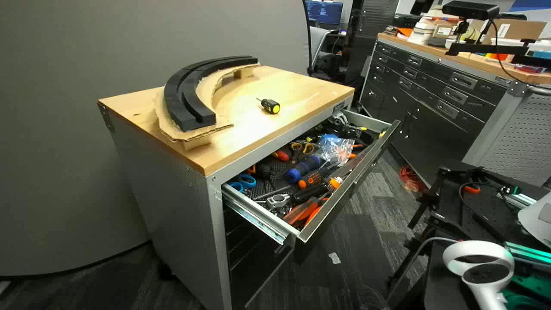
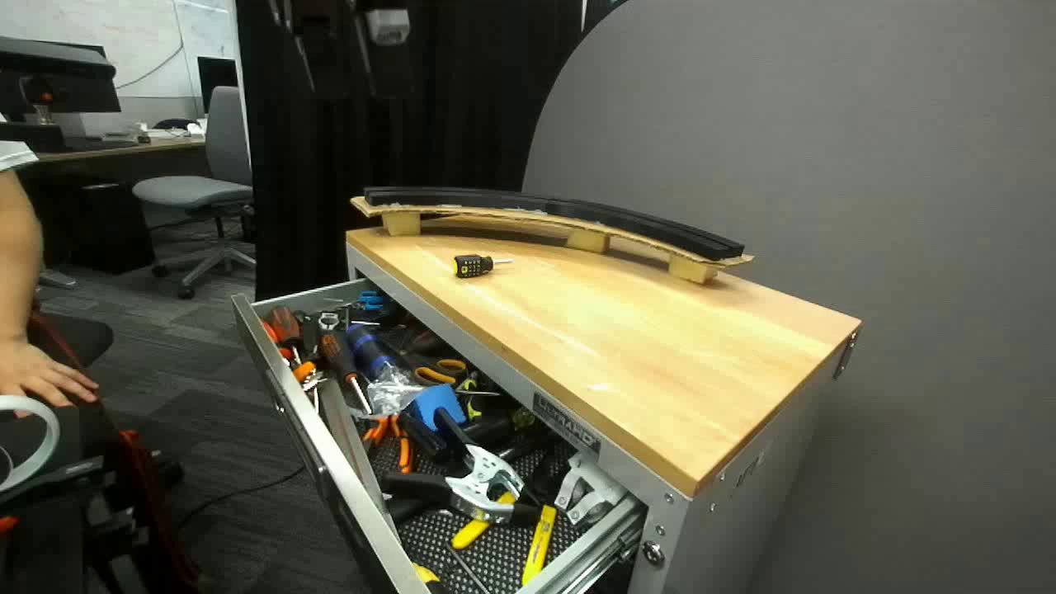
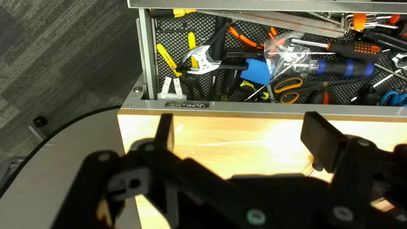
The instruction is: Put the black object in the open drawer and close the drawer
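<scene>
End effector (image 3: 240, 132) high, aimed down, jaws wide apart, blk obj. (image 1: 270, 106) on cab. top (image 2: 627, 330)

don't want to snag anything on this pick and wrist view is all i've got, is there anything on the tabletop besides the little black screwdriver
Observer: Yes, black curved pieces on cardboard.
Operator: ok, can't see the handle end of the screwdriver, what colour is it
Observer: The screwdriver has a yellow handle end.
Operator: thanks, anyone in sight before i move
Observer: Yes, a person's arm shows at the left edge of an exterior view.
</scene>
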